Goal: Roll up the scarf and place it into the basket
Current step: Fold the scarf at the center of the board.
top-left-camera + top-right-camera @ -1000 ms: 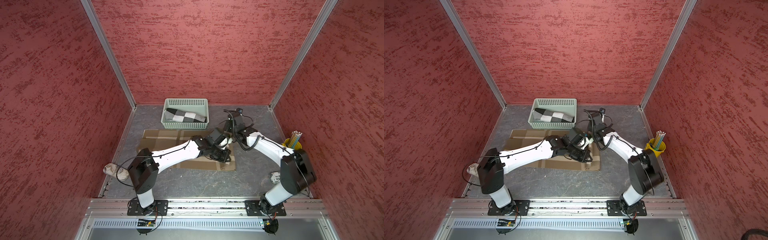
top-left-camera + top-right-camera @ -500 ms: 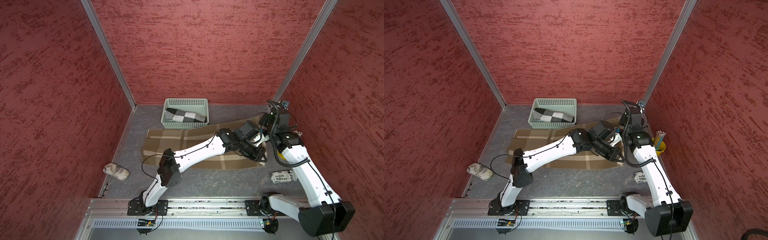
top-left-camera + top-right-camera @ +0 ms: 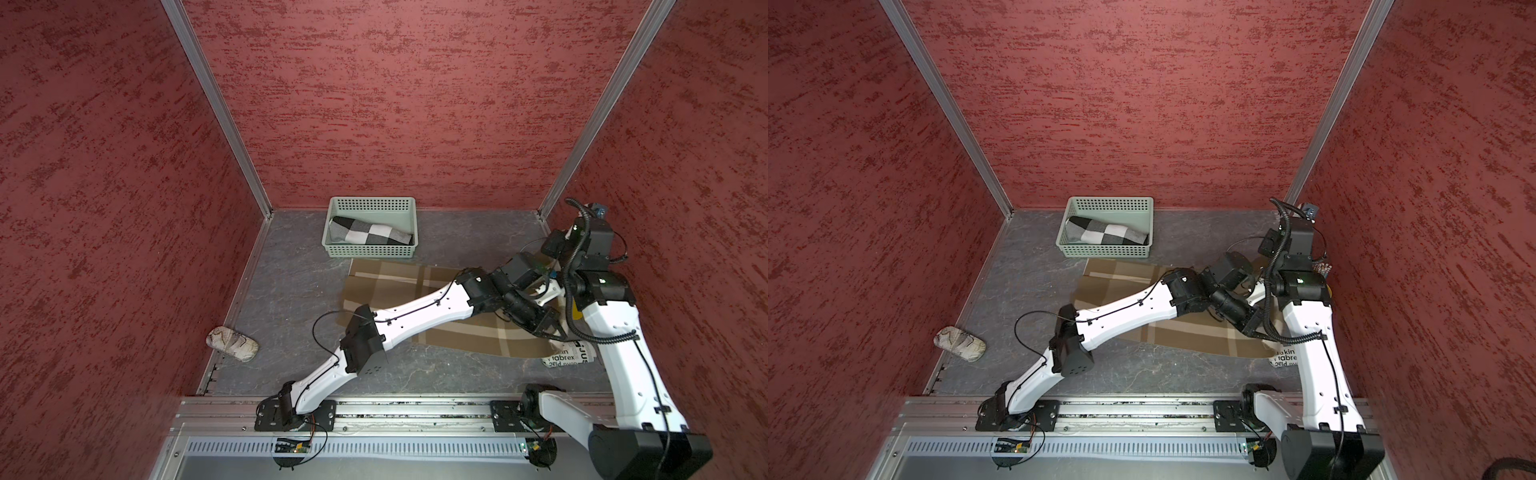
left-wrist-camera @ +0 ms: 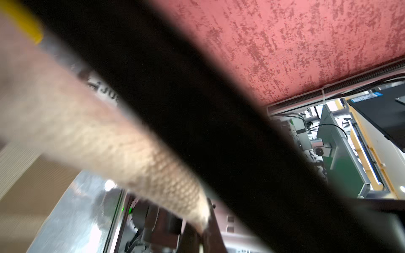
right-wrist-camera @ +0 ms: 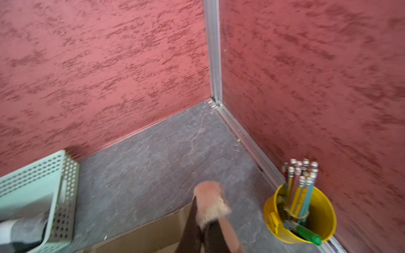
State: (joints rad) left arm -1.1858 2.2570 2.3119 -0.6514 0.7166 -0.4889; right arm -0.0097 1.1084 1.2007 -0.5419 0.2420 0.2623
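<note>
The scarf (image 3: 419,286), brown with pale plaid lines, lies spread flat in front of the basket (image 3: 368,250) in both top views (image 3: 1129,276). My left gripper (image 4: 203,232) is shut on a beige knit edge of the scarf (image 4: 131,153) at its near right end, where the left arm ends (image 3: 548,328). My right gripper (image 5: 208,221) is shut on a fringed corner of the scarf (image 5: 210,203), held well above the table at the far right end. The mint-green basket (image 5: 65,175) holds a black-and-white checked roll (image 3: 370,230).
A yellow bucket of pencils (image 5: 300,214) stands by the right wall, close to my right gripper. A white roll with black print (image 3: 567,355) lies beside the scarf's near right corner. A pale rolled cloth (image 3: 232,344) lies by the left wall.
Both grippers have moved from the middle of the table far to the right. The scarf has been dragged and stretched out that way. Its left edge now sits in front of the basket's left part.
</note>
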